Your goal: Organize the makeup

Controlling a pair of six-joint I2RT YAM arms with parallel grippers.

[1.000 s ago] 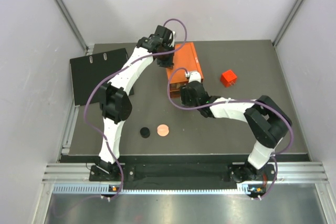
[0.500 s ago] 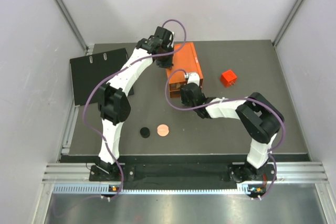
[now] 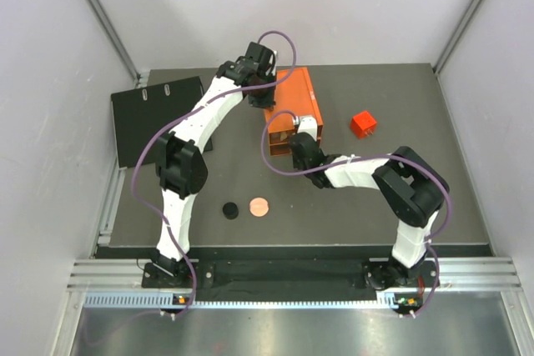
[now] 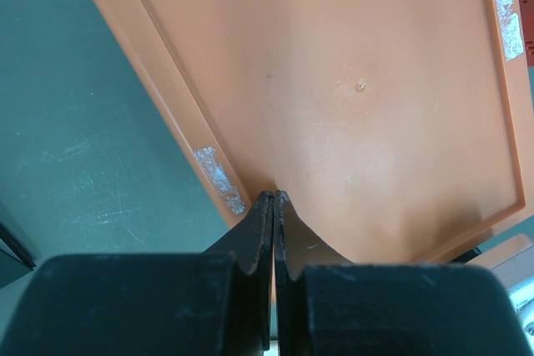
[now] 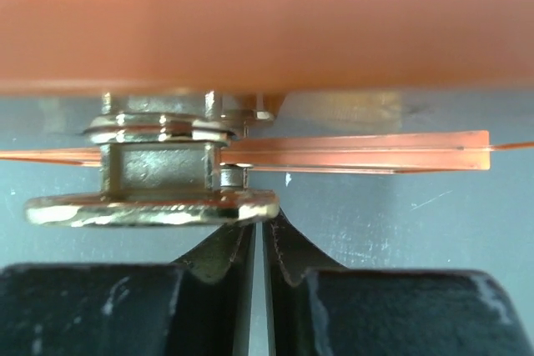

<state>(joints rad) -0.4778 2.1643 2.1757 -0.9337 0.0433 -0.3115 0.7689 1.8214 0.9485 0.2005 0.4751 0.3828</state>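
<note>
Closed right hand [image 5: 257, 221] touches latch [image 5: 150, 206] on orange box [image 5: 267, 22]

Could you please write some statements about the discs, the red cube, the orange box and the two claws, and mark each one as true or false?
1. The black disc lies beside the copper disc, on its left in the top view. True.
2. The red cube stands on the orange box. False: it stands on the table, to the right of the box.
3. The left claw is shut, above the lid of the box. True.
4. Both discs lie inside the box. False: they lie on the table, nearer to the arm bases.
5. The right claw is wide open. False: its fingers are almost together, just under the brass latch.
</note>
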